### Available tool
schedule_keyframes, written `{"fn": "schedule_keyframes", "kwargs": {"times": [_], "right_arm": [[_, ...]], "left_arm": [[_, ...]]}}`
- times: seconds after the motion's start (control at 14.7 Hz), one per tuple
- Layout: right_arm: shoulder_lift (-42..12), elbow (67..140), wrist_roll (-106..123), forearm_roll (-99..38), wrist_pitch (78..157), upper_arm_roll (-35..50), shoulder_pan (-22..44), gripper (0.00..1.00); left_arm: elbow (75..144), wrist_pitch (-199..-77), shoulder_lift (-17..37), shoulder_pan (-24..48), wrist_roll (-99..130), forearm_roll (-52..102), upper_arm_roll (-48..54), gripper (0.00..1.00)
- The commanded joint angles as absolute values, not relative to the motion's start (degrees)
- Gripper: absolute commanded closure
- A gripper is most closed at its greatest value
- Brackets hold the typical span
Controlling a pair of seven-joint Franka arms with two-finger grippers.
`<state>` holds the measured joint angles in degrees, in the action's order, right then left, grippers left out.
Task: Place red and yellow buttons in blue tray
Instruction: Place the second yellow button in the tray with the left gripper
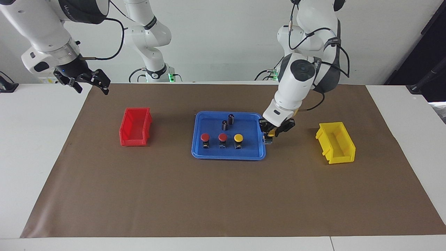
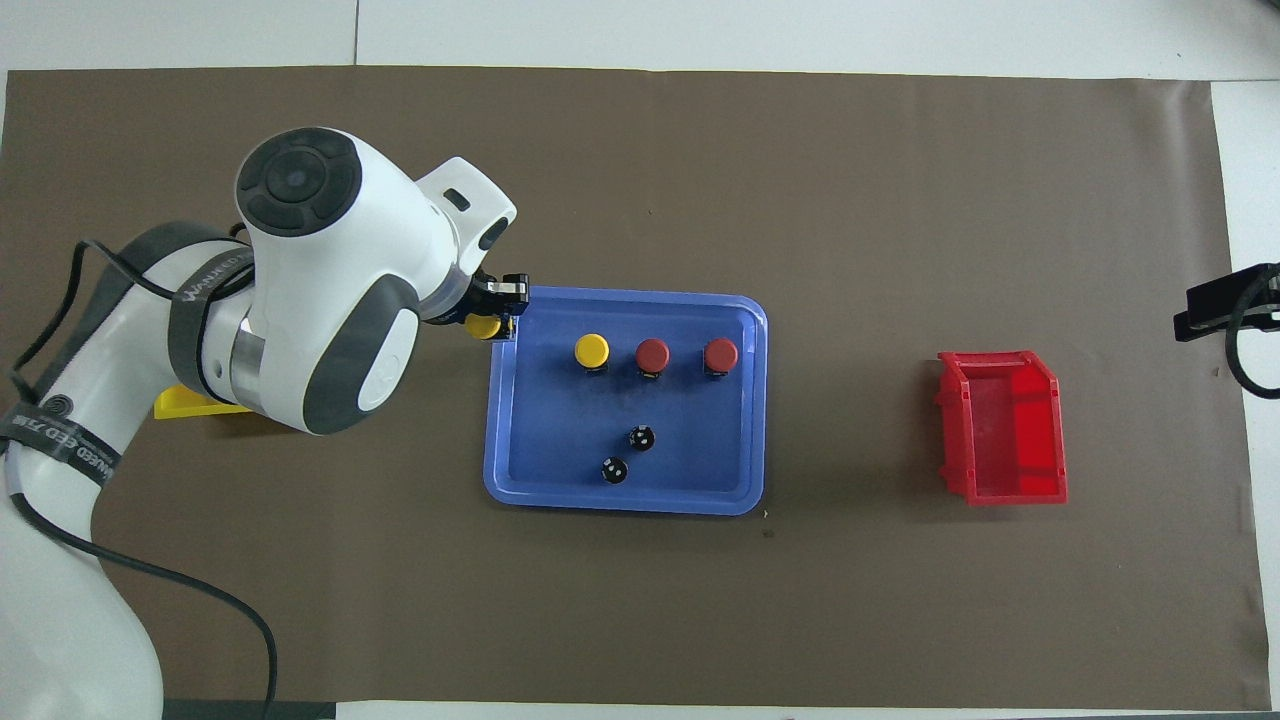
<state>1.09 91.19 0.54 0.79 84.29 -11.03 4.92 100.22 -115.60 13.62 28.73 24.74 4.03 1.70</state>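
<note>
The left arm is bent down over the table, and its gripper (image 1: pixel 271 134) is closed tight on something small, pointing toward seven o'clock in the facing view. The right gripper (image 1: pixel 91 82) is held up high, opened wide, waiting.
</note>
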Motion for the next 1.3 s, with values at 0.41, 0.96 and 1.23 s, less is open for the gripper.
{"fn": "schedule_keyframes", "kwargs": {"times": [0.41, 0.96, 1.23], "right_arm": [[1.8, 91.8, 1.4, 1.1, 84.2, -10.5, 4.9, 0.0], [1.8, 91.9, 1.4, 1.1, 84.2, -10.5, 4.9, 0.0], [1.8, 91.8, 1.4, 1.1, 84.2, -10.5, 5.0, 0.0]], "left_arm": [[101.5, -121.0, 18.4, 31.6, 25.7, 5.4, 0.5, 0.98], [101.6, -118.2, 19.1, 32.3, 26.5, 5.1, 0.3, 0.18], [96.0, -102.6, 16.4, 31.6, 25.9, 0.2, 0.1, 0.0]]}}
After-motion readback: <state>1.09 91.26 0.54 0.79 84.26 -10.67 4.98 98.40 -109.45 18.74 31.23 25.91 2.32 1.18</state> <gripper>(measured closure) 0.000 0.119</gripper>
